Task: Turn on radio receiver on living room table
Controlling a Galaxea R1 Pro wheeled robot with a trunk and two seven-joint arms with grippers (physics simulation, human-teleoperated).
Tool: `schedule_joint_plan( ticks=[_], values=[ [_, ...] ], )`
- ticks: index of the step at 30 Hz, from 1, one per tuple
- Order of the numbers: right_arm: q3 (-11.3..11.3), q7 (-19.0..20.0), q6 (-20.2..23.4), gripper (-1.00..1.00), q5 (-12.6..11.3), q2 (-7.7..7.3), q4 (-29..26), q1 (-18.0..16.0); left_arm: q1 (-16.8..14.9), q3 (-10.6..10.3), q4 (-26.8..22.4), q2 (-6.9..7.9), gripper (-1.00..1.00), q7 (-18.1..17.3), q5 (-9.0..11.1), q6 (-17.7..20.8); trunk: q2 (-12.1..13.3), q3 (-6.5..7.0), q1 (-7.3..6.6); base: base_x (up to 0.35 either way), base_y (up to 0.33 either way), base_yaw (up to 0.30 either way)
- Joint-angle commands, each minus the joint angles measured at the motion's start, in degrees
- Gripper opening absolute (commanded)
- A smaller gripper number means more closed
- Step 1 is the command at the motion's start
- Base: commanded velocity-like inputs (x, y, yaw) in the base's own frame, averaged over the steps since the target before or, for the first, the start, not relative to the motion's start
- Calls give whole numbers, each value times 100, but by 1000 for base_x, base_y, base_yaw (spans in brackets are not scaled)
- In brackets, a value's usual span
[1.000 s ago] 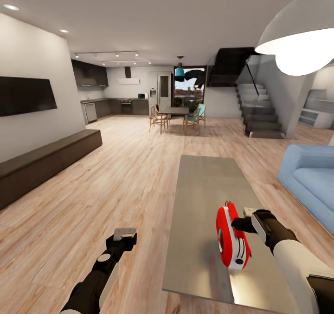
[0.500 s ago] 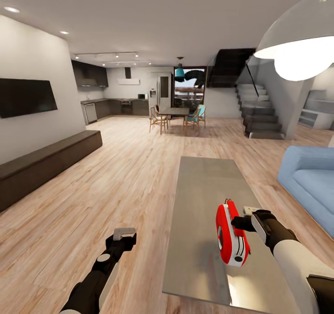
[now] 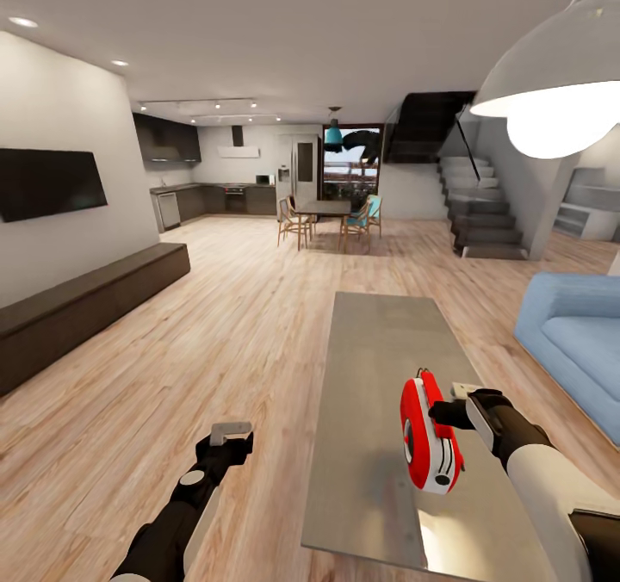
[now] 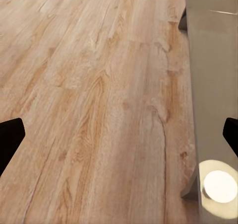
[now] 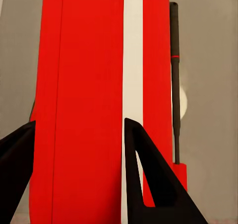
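Your right gripper point(image 3: 443, 413) is clamped on the radio receiver point(image 3: 428, 436), holding it upright on edge above the table point(image 3: 379, 341) near its front end. Your left gripper point(image 3: 231, 433) hangs over the wooden floor point(image 4: 99, 85), fingers spread apart.

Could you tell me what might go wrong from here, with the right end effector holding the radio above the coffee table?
1. The radio receiver is held upright on a narrow edge above the table. A loose grip by the right end effector, clamped on its sides, could let it drop.
2. It hangs over the table's near part, so it might hit the table if let go.
3. The left end effector hangs open over the floor, too far away to steady it.
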Motion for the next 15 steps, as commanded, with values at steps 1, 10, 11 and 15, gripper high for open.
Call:
schedule_joint_plan(
  ticks=[1,10,11,15],
  values=[
    [-3,5,0,-100,-9,0,-2,-1,0,0,0,0,100,0,0,0,41,19,-23,0,0,0],
    [5,576,-7,-100,30,-3,-2,-1,0,0,0,0,100,-1,0,13,402,180,-220,0,0,0],
    [6,807,-8,-100,63,-7,-2,-1,0,0,0,0,100,-1,0,20,443,198,-242,0,0,0],
    [5,1372,-53,-100,543,-21,-2,-1,0,0,-5,3,100,-3,2,25,563,252,-308,0,0,0]
  ],
)
